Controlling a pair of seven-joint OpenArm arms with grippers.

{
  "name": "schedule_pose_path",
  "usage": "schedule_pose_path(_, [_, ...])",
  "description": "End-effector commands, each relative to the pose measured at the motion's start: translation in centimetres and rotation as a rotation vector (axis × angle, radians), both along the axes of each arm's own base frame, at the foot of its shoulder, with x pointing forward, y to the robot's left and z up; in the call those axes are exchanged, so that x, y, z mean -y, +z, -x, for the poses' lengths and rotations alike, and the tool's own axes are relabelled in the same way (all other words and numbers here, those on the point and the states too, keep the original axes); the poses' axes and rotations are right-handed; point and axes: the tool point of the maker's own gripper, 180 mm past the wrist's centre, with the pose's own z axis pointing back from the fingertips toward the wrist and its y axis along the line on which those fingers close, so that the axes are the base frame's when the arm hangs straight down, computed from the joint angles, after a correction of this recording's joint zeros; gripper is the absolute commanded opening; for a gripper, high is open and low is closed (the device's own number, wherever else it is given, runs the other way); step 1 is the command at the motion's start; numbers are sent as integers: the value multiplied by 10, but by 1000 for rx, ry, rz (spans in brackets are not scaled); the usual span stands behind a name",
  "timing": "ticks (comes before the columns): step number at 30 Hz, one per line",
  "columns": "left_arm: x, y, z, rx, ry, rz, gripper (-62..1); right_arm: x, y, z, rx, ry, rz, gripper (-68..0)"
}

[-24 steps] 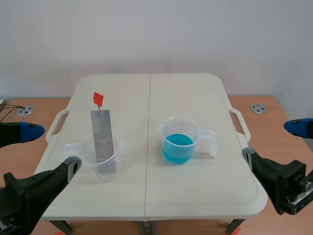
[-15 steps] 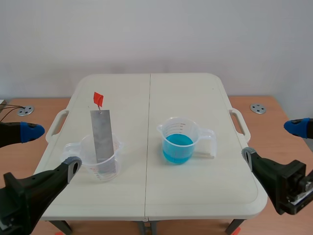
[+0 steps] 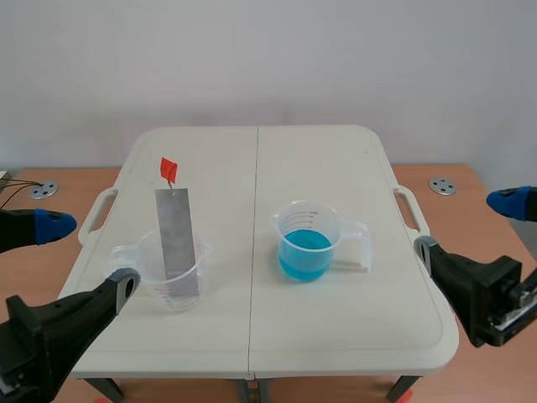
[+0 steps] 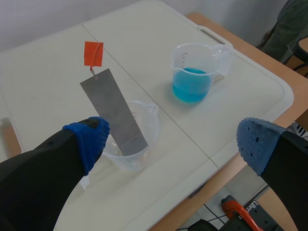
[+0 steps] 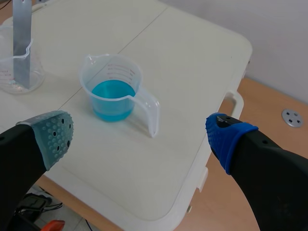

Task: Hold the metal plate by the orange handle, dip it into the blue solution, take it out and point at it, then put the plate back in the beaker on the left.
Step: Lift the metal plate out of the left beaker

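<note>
1. The left wrist view gets the whole metal plate [image 4: 113, 113], orange handle [image 4: 93, 53] on top. The right wrist view only catches the plate's lower strip.
2. The plate leans tilted inside the clear left beaker [image 4: 151, 130], well apart from both grippers.
3. The right beaker [image 3: 307, 239] is partly full of blue solution [image 3: 304, 254].
4. The left gripper [image 4: 173, 142] and right gripper [image 5: 139, 134] both gape wide, holding nothing, well above the table's [image 3: 336, 168] near corners.

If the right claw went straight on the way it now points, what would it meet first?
Most likely the beaker of blue solution, handle side first: it sits ahead of the open right claw, between its fingers. Depth is unclear, so the table could come first.
</note>
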Motion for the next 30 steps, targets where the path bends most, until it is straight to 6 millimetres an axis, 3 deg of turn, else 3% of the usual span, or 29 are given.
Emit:
schedule_pose_path(1, [3,6,-1,18,-1,23,-39,-10,13,-8,43,32,-15,-113])
schedule_pose_path(7, [2,8,-3,29,4,24,-59,-34,20,-23,62,86,-26,-113])
schedule_pose_path(9, [-1,9,-5,36,11,18,-158,-42,24,-29,74,107,-28,-113])
schedule_pose_path(13, [-16,17,-7,74,43,4,-433,-60,33,-43,93,151,-19,-113])
schedule_pose_path(19, [-46,26,2,111,103,-32,-567,-85,39,-65,117,195,-38,-113])
schedule_pose_path(30, [-94,24,37,79,188,-163,-578,-131,19,-103,81,261,-83,-114])
